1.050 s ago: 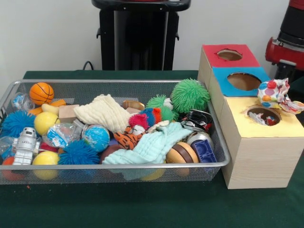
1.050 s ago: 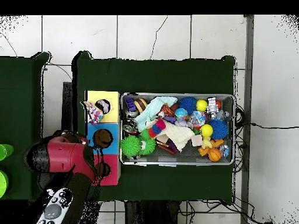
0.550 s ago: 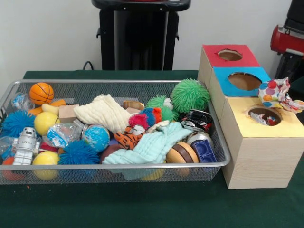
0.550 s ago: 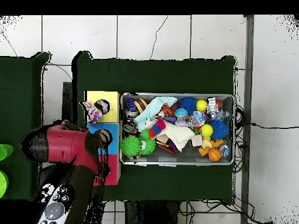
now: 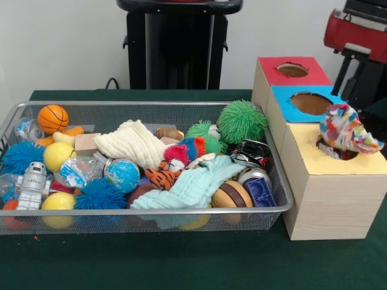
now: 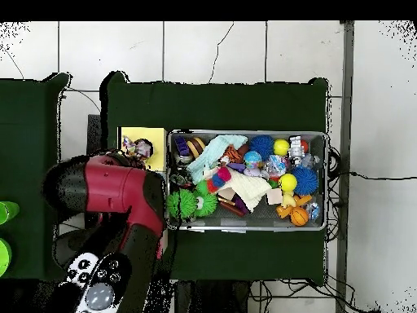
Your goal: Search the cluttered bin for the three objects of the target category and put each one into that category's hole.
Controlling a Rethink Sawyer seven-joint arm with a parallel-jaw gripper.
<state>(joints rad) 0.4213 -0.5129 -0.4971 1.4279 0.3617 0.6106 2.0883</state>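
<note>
Overhead view mostly shows the red arm (image 6: 114,191) swung over the box (image 5: 320,187) with three holes, covering the blue and red tops, and the gripper is hidden, so I can't tell if it's released or clenched. The crumpled spotted cloth (image 5: 346,128) sits half on the rim of the yellow hole (image 5: 338,151), bunched up, long side running roughly left-right in the front view, one corner sticking out right. My worry: it isn't fully in, so it could snag or slide off the top. The mesh bin (image 5: 284,194) just beside the box is packed.
</note>
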